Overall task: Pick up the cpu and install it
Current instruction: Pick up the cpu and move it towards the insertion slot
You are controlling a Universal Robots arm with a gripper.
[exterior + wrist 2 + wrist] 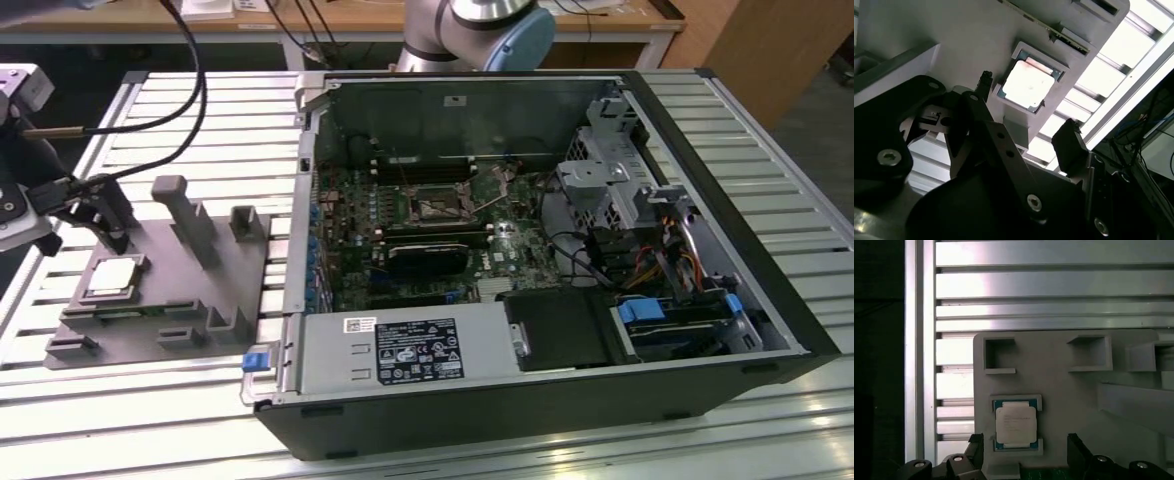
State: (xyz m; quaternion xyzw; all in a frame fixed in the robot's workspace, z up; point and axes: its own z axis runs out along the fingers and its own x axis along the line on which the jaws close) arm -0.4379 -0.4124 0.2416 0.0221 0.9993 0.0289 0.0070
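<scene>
While the cpu (111, 277) is sitting flat and metal-side up in its shallow pocket on the grey holder block (200, 300), nothing is gripping it yet. It's lying well apart from the open computer case (787, 300), off to the exterior view's left, with the block resting on the slatted bench (134, 400).

The bit that matters: the chip is lying pretty much straight under the end effector (107, 228), just slightly ahead of the tips rather than dead centre between them. In the first wrist view the cpu (1015, 423) is showing up in the gap between the 2 black fingers (976, 447), with its edges sitting square to the line between them. It's close to square, so I'm not seeing much of a long axis to worry about, maybe a touch longer along the direction running out from the tips. The second wrist view is giving the same story from an angle, the cpu (1029, 82) lying beyond the tips.

The end effector (1025, 446) is standing with its fingers spread apart and holding nothing, wider than the chip as far as I'm judging. It's pointing downward and hanging above the block, not touching it. The arm is reaching in from the exterior view's left edge. The socket (441, 207) on the board inside the case is looking empty.
</scene>
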